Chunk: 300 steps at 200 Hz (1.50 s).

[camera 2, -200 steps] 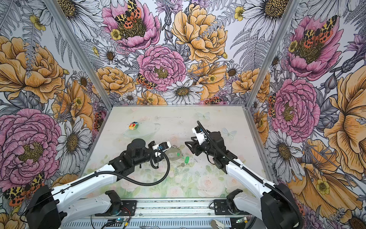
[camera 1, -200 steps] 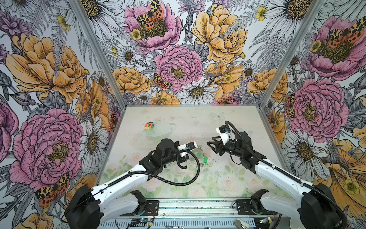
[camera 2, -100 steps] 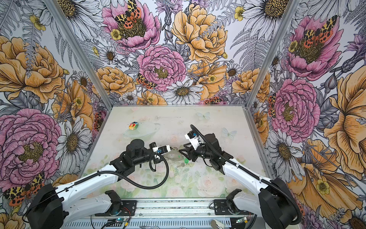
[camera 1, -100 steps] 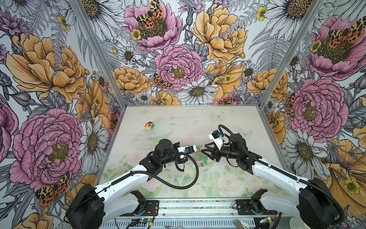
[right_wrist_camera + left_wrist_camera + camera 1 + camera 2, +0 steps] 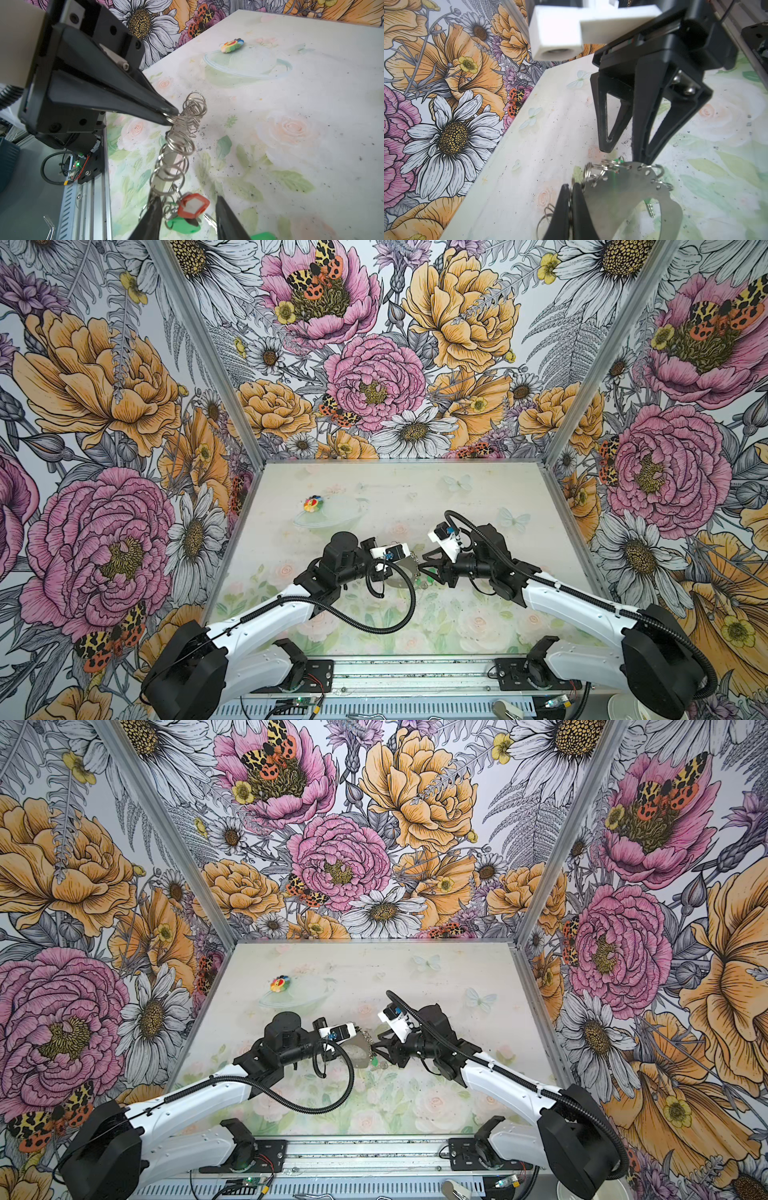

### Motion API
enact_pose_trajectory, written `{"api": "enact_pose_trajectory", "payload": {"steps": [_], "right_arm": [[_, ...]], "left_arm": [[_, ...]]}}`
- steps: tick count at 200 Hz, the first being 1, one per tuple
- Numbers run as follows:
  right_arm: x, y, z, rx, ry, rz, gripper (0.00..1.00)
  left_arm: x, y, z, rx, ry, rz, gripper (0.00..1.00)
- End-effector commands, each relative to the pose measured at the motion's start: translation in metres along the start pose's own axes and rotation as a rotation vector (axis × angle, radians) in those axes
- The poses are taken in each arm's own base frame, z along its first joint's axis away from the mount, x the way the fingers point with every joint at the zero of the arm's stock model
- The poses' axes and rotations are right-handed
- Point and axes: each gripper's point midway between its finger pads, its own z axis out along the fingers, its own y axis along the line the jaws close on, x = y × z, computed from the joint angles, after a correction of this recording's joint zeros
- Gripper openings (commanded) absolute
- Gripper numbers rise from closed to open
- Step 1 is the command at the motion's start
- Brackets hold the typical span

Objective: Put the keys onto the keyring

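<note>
The keyring [image 5: 623, 193], a flat grey band fringed with wire loops, is held off the table, edge-on in the right wrist view as a column of loops [image 5: 176, 145]. My left gripper [image 5: 571, 188] is shut on its looped edge, fingertips [image 5: 172, 116] pinching the loops. My right gripper [image 5: 187, 209] is open at the keyring's other end. Its fingers straddle a red-edged tag [image 5: 193, 205] and a green-headed key [image 5: 182, 226] among the loops. Another green key head [image 5: 262, 236] shows at the frame's edge. In both top views the grippers meet mid-table at the keyring [image 5: 409, 568] [image 5: 359, 1048].
A round multicoloured toy [image 5: 311, 504] [image 5: 280, 983] lies far back on the left of the table. Floral walls close in the left, back and right sides. A metal rail [image 5: 415, 672] with both arm bases runs along the front edge.
My right gripper has swung left and down to the keyring's end, and its jaws have narrowed. The left gripper has held the keyring almost still.
</note>
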Motion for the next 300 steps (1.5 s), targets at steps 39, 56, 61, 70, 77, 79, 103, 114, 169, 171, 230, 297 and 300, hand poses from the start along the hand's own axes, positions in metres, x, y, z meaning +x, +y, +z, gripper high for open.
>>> {"api": "enact_pose_trajectory", "payload": {"steps": [39,56,61,70,77,79,103,114,169,171,230,297,300], "right_arm": [[-0.016,0.002,-0.007,0.043,-0.015,-0.054,0.30],[-0.015,-0.012,-0.013,0.135,-0.005,-0.056,0.25],[-0.016,-0.015,-0.015,0.150,-0.008,-0.055,0.25],[-0.017,-0.016,-0.019,0.154,-0.019,-0.049,0.25],[-0.019,-0.015,-0.021,0.146,-0.027,-0.048,0.27],[-0.019,-0.015,-0.022,0.143,-0.030,-0.048,0.27],[-0.025,-0.004,-0.025,0.080,-0.049,-0.058,0.36],[-0.026,0.003,-0.025,0.042,-0.050,-0.064,0.39],[-0.023,0.027,-0.017,-0.122,-0.033,-0.086,0.51],[-0.024,0.028,-0.017,-0.125,-0.032,-0.087,0.52],[-0.017,0.033,-0.007,-0.187,0.013,-0.079,0.58],[-0.008,0.045,-0.001,-0.260,0.048,-0.063,0.50],[-0.008,0.046,-0.001,-0.262,0.049,-0.062,0.49]], "left_arm": [[-0.007,-0.002,-0.003,0.007,-0.082,0.036,0.00],[-0.005,-0.009,-0.004,0.035,-0.088,0.058,0.00],[-0.005,-0.011,-0.004,0.042,-0.091,0.068,0.00],[-0.004,-0.012,-0.004,0.040,-0.097,0.073,0.00],[-0.004,-0.012,-0.005,0.040,-0.097,0.071,0.00],[-0.003,-0.013,-0.005,0.042,-0.096,0.071,0.00],[-0.001,-0.016,-0.005,0.060,-0.093,0.075,0.00],[-0.001,-0.018,-0.005,0.073,-0.096,0.076,0.00],[-0.001,-0.033,-0.009,0.144,-0.122,0.102,0.00],[-0.001,-0.033,-0.009,0.146,-0.123,0.101,0.00],[-0.004,-0.041,-0.011,0.206,-0.153,0.113,0.00],[0.001,-0.034,-0.008,0.175,-0.132,0.113,0.00],[0.001,-0.034,-0.008,0.173,-0.132,0.114,0.00]]}}
